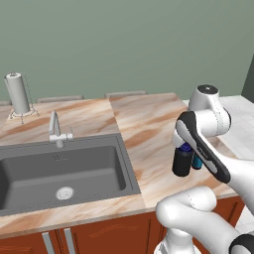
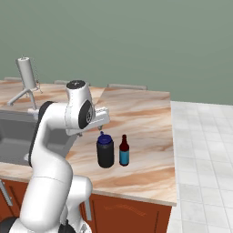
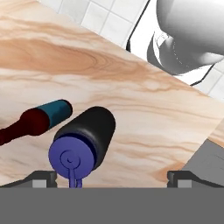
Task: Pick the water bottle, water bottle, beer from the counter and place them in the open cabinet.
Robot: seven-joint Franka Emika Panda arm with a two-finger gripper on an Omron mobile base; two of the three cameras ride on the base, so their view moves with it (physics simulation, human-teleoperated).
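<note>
The white arm's two-finger gripper [image 3: 111, 177] hangs above the beige-pink marble-patterned counter [image 2: 145, 118] with its small dark fingertips [image 3: 43, 178] spread as wide as they go, holding nothing and touching nothing. Just below it, nearer the left fingertip, a stout black cylindrical water bottle with a dark blue looped screw lid [image 3: 83, 142] stands upright on the counter near its front edge. Just beside that bottle, apart from it, stands the slim beer bottle with a dark red-brown neck and teal-blue label [image 2: 124, 150], with white tiled surface [image 2: 200, 150] off to the right.
</note>
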